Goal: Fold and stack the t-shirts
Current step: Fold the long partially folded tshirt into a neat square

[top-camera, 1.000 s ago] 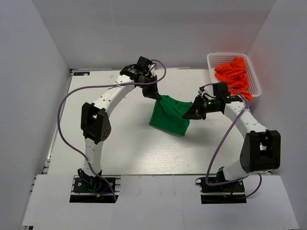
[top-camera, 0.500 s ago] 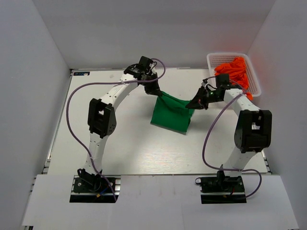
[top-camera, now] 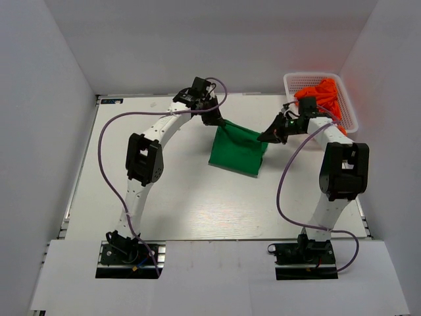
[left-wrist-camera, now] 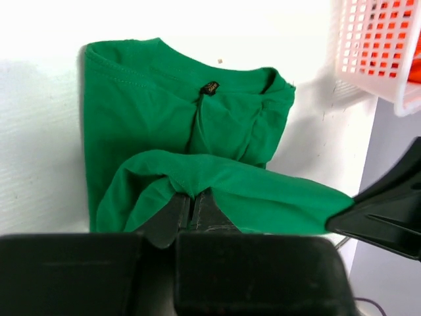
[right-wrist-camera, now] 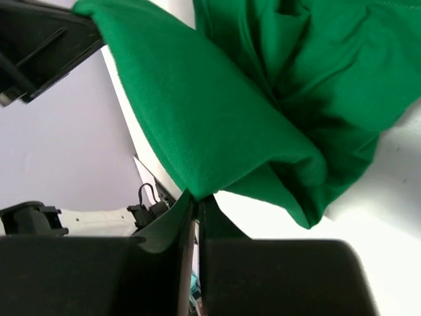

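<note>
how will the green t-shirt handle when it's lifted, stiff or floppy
Probably floppy: the green t-shirt drapes from the edge pinched by the left gripper and right gripper. Likely light, since small pinches hold it. Soft folds near the collar suggest it won't keep a crisp shape.

One t-shirt [top-camera: 237, 153] lies on the table [top-camera: 164, 191], centre of frame, slightly right of middle. My left tool [top-camera: 216, 122] is at its upper-left corner and my right tool [top-camera: 264, 139] at its upper-right corner, with the top edge strung between them. The basket [top-camera: 309, 74] is upper right of frame, on the table's far right corner. The remaining t-shirts [top-camera: 322, 99] are piled in it. The right tool sits between t-shirt and basket.
</note>
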Robot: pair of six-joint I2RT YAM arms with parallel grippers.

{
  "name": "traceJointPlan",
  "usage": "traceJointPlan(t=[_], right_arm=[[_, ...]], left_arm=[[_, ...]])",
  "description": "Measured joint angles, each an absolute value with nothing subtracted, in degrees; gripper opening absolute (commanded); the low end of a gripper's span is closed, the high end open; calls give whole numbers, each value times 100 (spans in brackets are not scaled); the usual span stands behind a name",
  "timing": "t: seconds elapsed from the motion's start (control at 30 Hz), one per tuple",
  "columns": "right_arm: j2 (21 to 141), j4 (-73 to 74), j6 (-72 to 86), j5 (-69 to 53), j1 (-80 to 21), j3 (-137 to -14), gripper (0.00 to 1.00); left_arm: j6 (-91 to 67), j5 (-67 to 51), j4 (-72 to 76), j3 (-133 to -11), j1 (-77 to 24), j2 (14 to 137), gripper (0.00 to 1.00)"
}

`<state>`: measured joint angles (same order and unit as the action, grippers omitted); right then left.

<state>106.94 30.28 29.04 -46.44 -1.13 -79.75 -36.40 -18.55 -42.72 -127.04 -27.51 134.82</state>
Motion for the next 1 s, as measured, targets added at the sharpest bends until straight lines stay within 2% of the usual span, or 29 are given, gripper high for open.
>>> traceJointPlan(t=[0.03,0.07,0.1,0.13,0.17,0.2,0.23,0.33,0.43,0.57,0.77,1.0], right_arm=[[10742,2987,2941,-4641,-110,-7985,11],[10816,2969,2963,-4639,-108,-8016,22],[10892,2941,2995,-4633,-110,-8055,29],[10984,2877,3028,-4604,-97,-8101,38],[11093,2801,3063,-4541,-78,-8160,66],[11207,2759,3114,-4460,-36,-8237,81],[11347,2801,3114,-4366,14,-8394,90],[11806,2947,3033,-4136,145,-9124,90],[11848,2985,2919,-3979,174,-9439,90],[11319,2982,2770,-3693,84,-9168,90],[10304,2770,2624,-3363,-257,-8604,90],[10608,2464,2639,-3315,-611,-8602,90]], left_arm=[[-3649,-1850,-4246,-12707,-2751,13482,17],[-3656,-1848,-4191,-12713,-2751,13482,24],[-3658,-1850,-4125,-12713,-2749,13487,40],[-3671,-1841,-4042,-12720,-2749,13498,99],[-3671,-1828,-3957,-12759,-2746,13537,100],[-3688,-1798,-3889,-12855,-2740,13598,100],[-3719,-1785,-3848,-12988,-2731,13688,100],[-3693,-1664,-3743,-13334,-2679,13913,100],[-3610,-1535,-3592,-13120,-2624,13804,100],[-3483,-1549,-3433,-12626,-2567,13563,100],[-3354,-2032,-3358,-12610,-2722,13559,100],[-3367,-2364,-2768,-12081,-2950,13563,100]])
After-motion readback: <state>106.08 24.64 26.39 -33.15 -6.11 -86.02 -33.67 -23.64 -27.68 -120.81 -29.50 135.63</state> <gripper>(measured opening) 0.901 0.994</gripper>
